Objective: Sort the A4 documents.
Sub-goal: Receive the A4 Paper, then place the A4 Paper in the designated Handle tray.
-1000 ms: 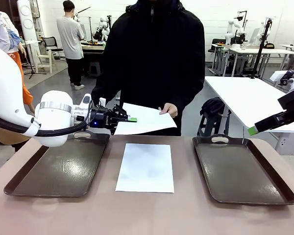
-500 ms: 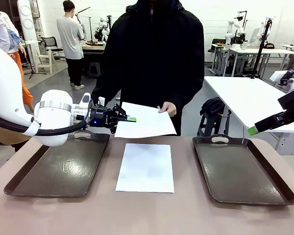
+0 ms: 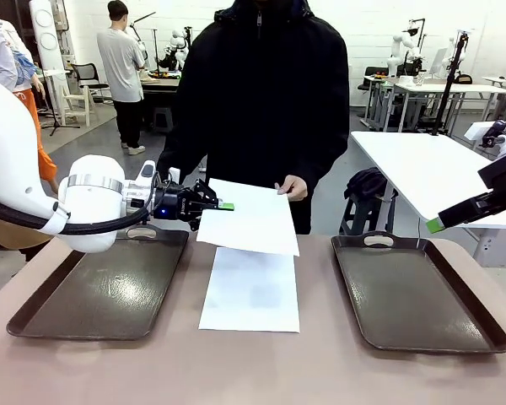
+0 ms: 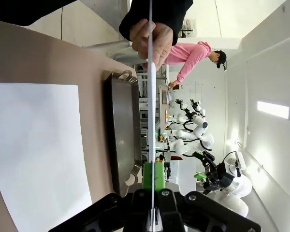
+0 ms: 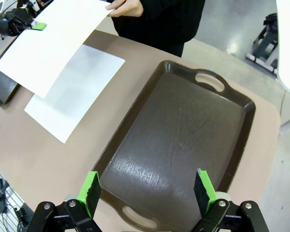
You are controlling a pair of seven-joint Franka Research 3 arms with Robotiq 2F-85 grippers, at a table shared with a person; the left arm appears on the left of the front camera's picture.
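- Left jaws: fully closed, green pads [image 4: 153, 175] pinching the left edge of the held sheet [image 3: 249, 219]. Grip is side-on, arm coming in from the left, above the far end of the left tray [image 3: 101, 291].
- Held sheet is off the worktop [image 3: 84, 371], between the left jaws and the person's hand [image 3: 293, 187], which has its far right corner.
- Sheet slopes down toward the robot side. Its near edge hangs over the far end of the flat sheet [image 3: 251, 291]; can't tell if they touch.
- Left wrist view: held sheet is edge-on, a thin white line running straight out from between the pads to the person's fingers.
- Flat sheet lies flat on the worktop in the middle, between the two trays, clear of both, long side running away from the robot.
- Right jaws: wide open, nothing between the pads [image 5: 93, 190]. They hover well above the right tray [image 3: 417, 291], looking down on its near end and handle in the right wrist view.
- Front view: right jaws sit at the right edge, above and beyond the right tray's far end, one green pad tip visible.
- Both trays flat on the worktop, long sides running away from the robot, handle cutouts at the near and far ends.
- Person stands at the far side, centre, dark sleeves.
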